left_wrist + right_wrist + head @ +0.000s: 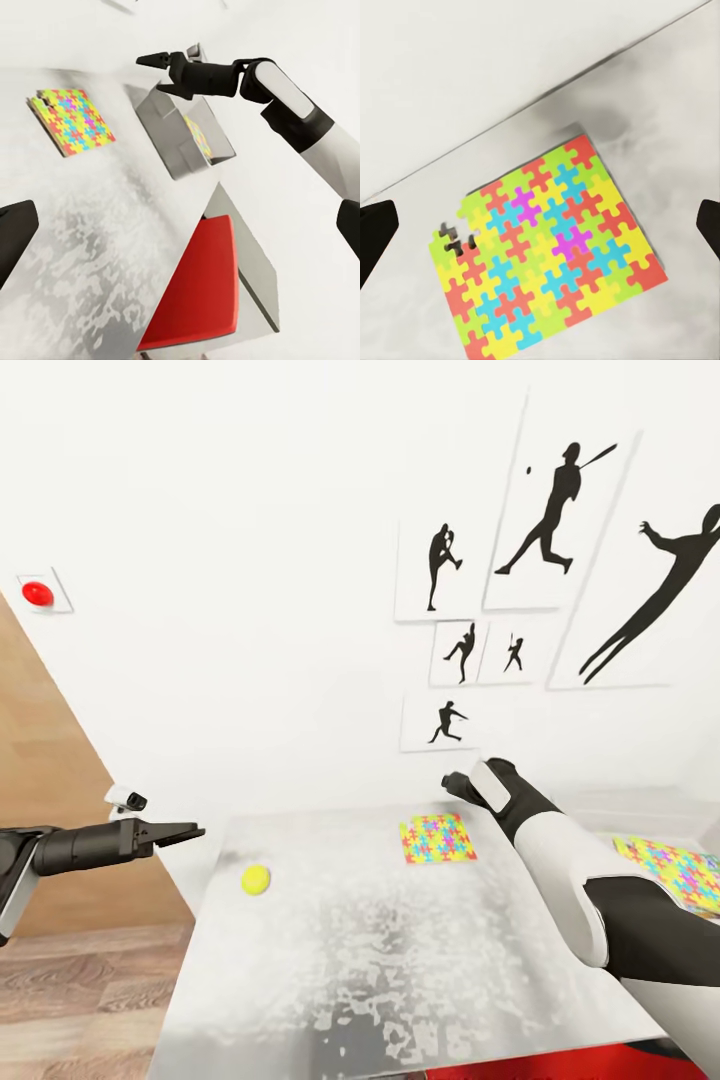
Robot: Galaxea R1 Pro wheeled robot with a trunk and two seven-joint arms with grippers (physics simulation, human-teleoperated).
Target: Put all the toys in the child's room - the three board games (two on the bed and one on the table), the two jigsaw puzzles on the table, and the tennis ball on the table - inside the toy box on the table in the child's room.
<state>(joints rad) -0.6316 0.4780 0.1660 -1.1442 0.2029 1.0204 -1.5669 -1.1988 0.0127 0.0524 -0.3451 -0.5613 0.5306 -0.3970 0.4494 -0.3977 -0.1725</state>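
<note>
While the robot is standing at the long desk with the pale grey, mottled top (400, 950), both arms are hanging above it with nothing in them, which I judge to be the start of a pick. At the far right of the desk the shallow, translucent grey toy box (174, 127) is sitting against the white wall, with one many-coloured jigsaw board (672, 870) already lying inside it; the robot's white-and-black right forearm is cutting off most of the bin in the head view. The right gripper (160, 73) is hovering over the far middle of the desk with its fingers parted, directly above the second flat jigsaw puzzle of yellow, red, blue and green pieces (549, 255), probably because that is the toy it means to lift next. A few pieces are missing at one corner of that puzzle. The left gripper (185, 832) is reaching out beyond the desk's left edge, its fingers wide apart. The small yellow tennis ball (255, 879) is resting near the left edge.
</note>
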